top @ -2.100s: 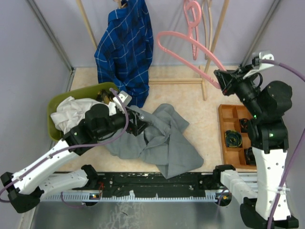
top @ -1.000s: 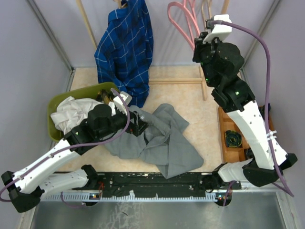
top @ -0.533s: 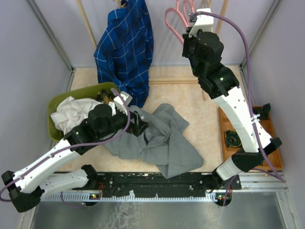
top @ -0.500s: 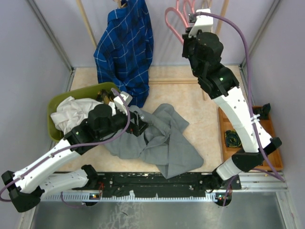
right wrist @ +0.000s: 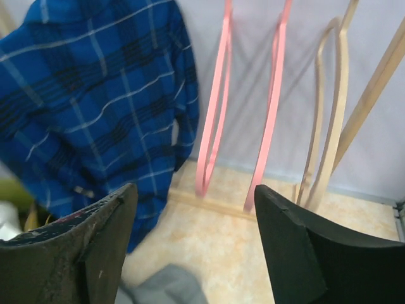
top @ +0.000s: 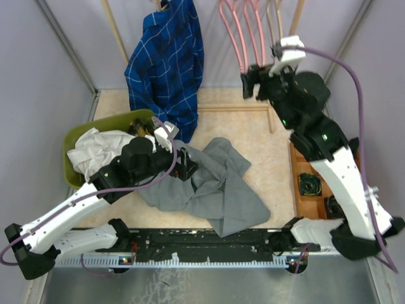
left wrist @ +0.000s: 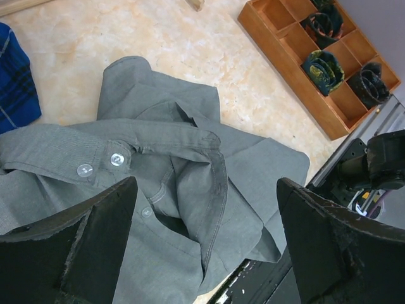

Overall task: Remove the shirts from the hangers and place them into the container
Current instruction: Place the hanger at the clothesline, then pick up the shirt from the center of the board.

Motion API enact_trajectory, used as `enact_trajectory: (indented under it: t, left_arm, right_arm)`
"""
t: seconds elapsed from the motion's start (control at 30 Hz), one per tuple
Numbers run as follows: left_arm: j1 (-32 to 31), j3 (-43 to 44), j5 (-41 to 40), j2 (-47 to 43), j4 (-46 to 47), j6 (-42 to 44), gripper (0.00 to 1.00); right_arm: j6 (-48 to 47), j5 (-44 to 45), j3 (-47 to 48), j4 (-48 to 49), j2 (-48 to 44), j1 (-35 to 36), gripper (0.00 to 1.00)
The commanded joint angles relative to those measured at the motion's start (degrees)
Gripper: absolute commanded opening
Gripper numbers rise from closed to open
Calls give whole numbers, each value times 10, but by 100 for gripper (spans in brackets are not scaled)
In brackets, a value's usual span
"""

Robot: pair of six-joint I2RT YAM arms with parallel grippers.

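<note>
The grey shirt lies crumpled on the table. My left gripper hovers open well above it, holding nothing. A white shirt fills the olive-green container, and a bit of yellow-and-black cloth shows at its far side. The blue checked shirt hangs at the back; its hanger is hidden. Two pink hangers and a pale wood-coloured hanger hang bare on the rack. My right gripper is open and empty just in front of them.
An orange divided tray of black parts sits at the right edge. Straight wooden rack poles stand at the back, with a base bar on the table. Grey walls close in left and right.
My right gripper carried a pink hanger up to the rack, opened and let it go, then drew back. The hanger now hangs beside the other. The left arm barely moved.
</note>
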Motion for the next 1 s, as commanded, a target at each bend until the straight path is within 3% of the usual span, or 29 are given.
enact_trajectory:
  t: [0.0, 0.2, 0.37, 0.57, 0.77, 0.97]
  left_arm:
    - [-2, 19, -18, 14, -11, -1, 96]
    - [-1, 50, -56, 68, -55, 11, 96]
    - [-3, 110, -82, 158, -132, 14, 96]
    - [-23, 155, -88, 265, -220, 15, 99]
    - [-40, 169, -89, 367, -294, -4, 99]
    - [-44, 150, -35, 466, -270, -16, 99]
  right_arm:
    - [-1, -110, -145, 67, -127, 3, 76]
    - [75, -114, -418, 192, -329, 3, 80]
    - [177, -37, -519, 135, -415, 2, 81]
    - [289, 3, -587, 59, -458, 2, 83]
    - [321, -3, -612, 83, -454, 3, 84]
    - [322, -18, -602, 94, -416, 3, 85]
